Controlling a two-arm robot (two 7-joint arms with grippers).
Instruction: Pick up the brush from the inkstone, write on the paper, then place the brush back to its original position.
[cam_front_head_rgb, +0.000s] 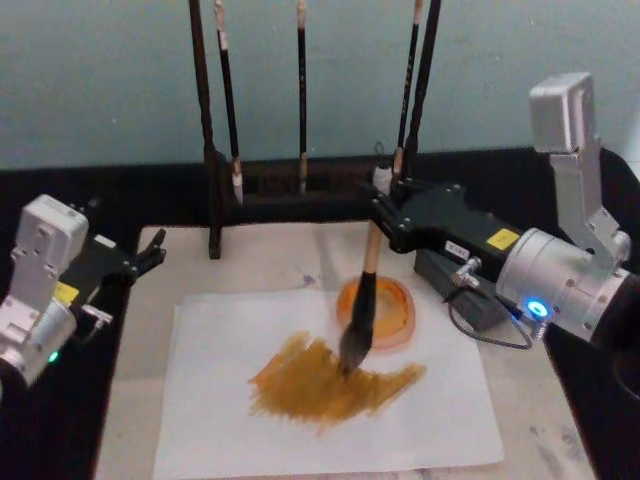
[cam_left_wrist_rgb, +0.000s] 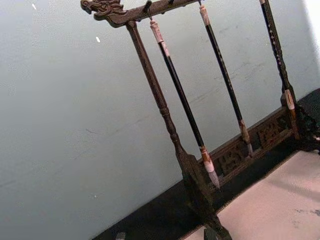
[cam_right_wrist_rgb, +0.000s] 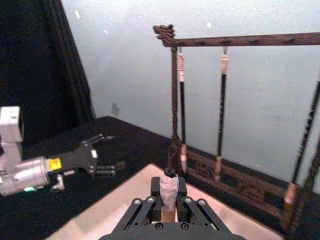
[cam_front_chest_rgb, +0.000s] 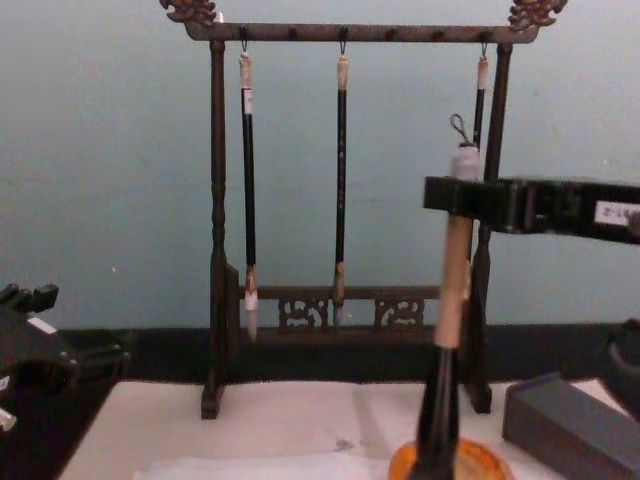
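While brush (cam_front_head_rgb: 361, 300) touches paper (cam_front_head_rgb: 220, 400), orange dish (cam_front_head_rgb: 395, 312) sits just behind.

The brush rack (cam_front_head_rgb: 300, 188) walls off the far side. The near left of the paper (cam_front_head_rgb: 220, 385) lies open, and a grey box (cam_front_chest_rgb: 570, 425) crowds the right.

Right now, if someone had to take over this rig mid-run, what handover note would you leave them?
Right gripper: fingers shut on the brush, high on its handle. The brush is near upright, with its bristles touching the paper.
Left gripper: open and idle, beside the left edge of the beige mat.
Done: the brush is picked up, and there are broad ochre strokes across the middle of the paper.
Left: finish writing, lift the brush, return it to the orange dish just behind the strokes, and release.
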